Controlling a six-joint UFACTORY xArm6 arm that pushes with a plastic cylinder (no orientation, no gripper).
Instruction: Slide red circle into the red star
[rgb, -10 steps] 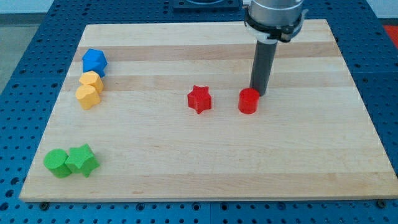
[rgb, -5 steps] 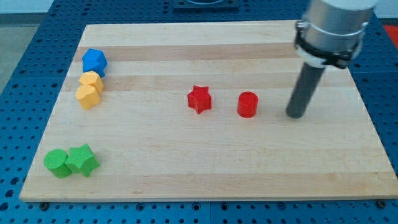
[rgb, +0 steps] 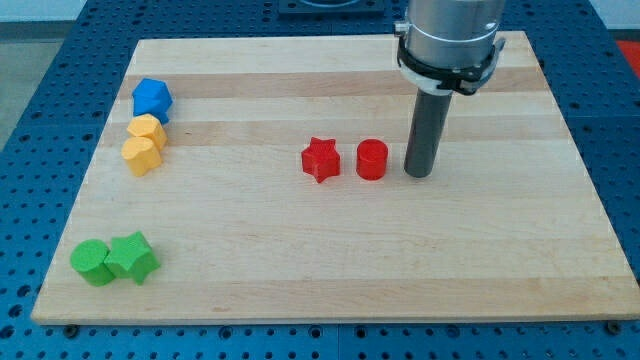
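The red circle (rgb: 371, 159) stands near the middle of the wooden board (rgb: 330, 260). The red star (rgb: 321, 159) lies just to its left, with a narrow gap between them. My tip (rgb: 418, 174) rests on the board a short way to the right of the red circle, with a small gap between them. The rod rises straight up to the arm's grey head at the view's top.
A blue block (rgb: 152, 98) and two yellow blocks (rgb: 146, 130) (rgb: 141, 155) sit in a column at the view's left. A green circle (rgb: 92, 262) and a green star (rgb: 133, 258) lie at the lower left.
My tip swung out to the right, then came back left to the circle's right side. The red circle has slid left, closer to the red star.
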